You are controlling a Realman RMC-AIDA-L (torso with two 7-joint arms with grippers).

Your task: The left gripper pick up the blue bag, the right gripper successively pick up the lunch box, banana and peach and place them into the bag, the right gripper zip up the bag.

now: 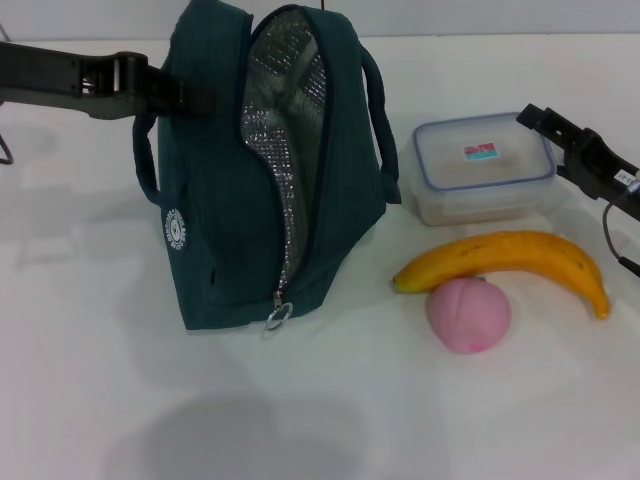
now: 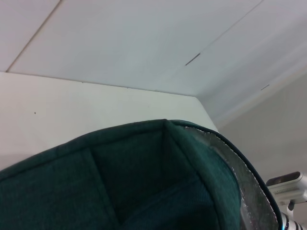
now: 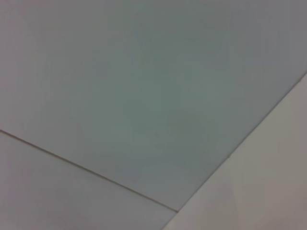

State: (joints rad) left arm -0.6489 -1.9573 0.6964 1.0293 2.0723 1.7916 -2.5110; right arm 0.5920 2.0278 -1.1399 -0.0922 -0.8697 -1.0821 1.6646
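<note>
Only the lunch box (image 1: 486,168) lid carries a red-and-teal label (image 1: 480,153).

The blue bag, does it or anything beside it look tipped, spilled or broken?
Nothing stands out. The blue bag stands upright and unzipped, the left gripper at its handle. The lunch box is closed, and the banana and peach lie whole, touching.

No legible text anywhere
</note>
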